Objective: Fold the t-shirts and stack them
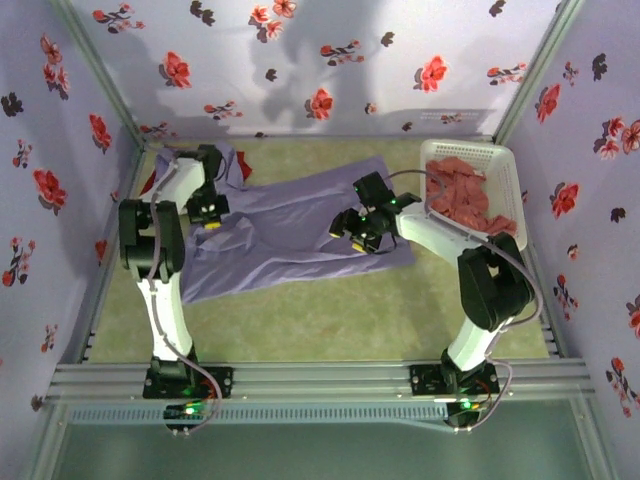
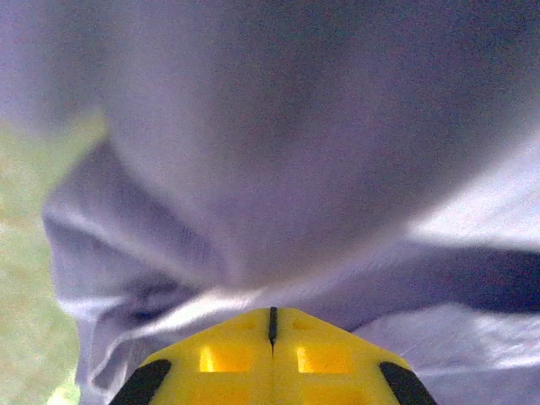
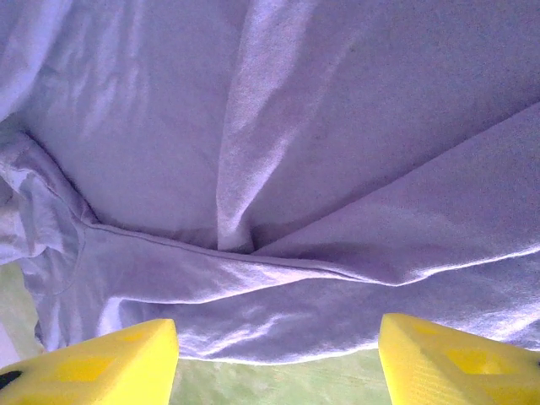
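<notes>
Heads up on what you can't really make out here. In your left wrist view the upper part of the lavender t-shirt (image 2: 278, 126) is just soft blur. The left gripper (image 2: 272, 314) is chopped by the bottom edge, so only its pressed-together tips show, with cloth bunched on them. The right gripper (image 3: 274, 329) is cut the same way: two yellow corners, wide apart. From above, the left arm (image 1: 165, 240) covers the shirt's far-left end, and a scrap of red cloth (image 1: 149, 183) peeks out beside it, too little to identify. The right arm (image 1: 440, 232) hides the basket's (image 1: 508, 170) near-left corner. The red shirts (image 1: 462, 192) inside are a jumble you can't count.
</notes>
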Robot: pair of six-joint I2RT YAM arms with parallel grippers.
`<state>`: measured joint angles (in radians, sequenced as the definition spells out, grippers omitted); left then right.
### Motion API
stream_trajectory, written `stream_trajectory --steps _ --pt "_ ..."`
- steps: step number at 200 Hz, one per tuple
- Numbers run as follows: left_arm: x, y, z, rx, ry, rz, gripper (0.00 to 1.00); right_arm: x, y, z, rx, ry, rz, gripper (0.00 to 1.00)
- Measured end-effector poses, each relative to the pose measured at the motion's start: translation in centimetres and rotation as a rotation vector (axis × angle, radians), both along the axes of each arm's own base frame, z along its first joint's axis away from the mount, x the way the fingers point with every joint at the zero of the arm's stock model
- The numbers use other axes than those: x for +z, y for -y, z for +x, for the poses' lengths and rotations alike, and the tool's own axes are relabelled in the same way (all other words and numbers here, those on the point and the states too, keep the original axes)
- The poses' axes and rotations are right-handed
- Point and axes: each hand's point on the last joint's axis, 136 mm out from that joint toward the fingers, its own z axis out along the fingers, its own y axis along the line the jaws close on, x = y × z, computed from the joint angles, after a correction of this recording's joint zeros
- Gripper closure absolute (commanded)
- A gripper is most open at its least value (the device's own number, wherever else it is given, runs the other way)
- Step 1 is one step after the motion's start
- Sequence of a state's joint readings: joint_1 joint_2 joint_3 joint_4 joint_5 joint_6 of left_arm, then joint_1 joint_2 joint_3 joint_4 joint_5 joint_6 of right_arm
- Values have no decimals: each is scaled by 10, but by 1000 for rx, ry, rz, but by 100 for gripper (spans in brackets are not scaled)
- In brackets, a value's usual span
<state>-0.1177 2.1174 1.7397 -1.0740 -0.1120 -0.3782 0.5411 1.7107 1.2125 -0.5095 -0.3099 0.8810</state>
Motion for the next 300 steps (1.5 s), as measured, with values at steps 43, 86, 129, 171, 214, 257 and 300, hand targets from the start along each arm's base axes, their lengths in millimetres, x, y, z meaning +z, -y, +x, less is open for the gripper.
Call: stream_trajectory --steps 43,86,129,171,214,257,300 --pt "22 21 18 -88 52 -3 100 2 4 -2 5 7 -19 34" --pt "20 11 -28 -78 -41 17 73 2 5 -1 3 7 -18 35" --pt "15 3 -61 -99 -93 12 68 1 2 2 8 5 -17 35" --pt "4 5 -56 -156 -70 2 65 3 1 3 8 8 -15 35" --pt "3 7 -43 -228 -28 1 59 2 3 1 11 -1 -22 35" --pt "-12 8 -39 -264 -56 1 60 1 3 0 14 -2 -25 35" --pt "-20 6 -35 -270 -57 13 62 1 3 0 14 -4 -25 35"
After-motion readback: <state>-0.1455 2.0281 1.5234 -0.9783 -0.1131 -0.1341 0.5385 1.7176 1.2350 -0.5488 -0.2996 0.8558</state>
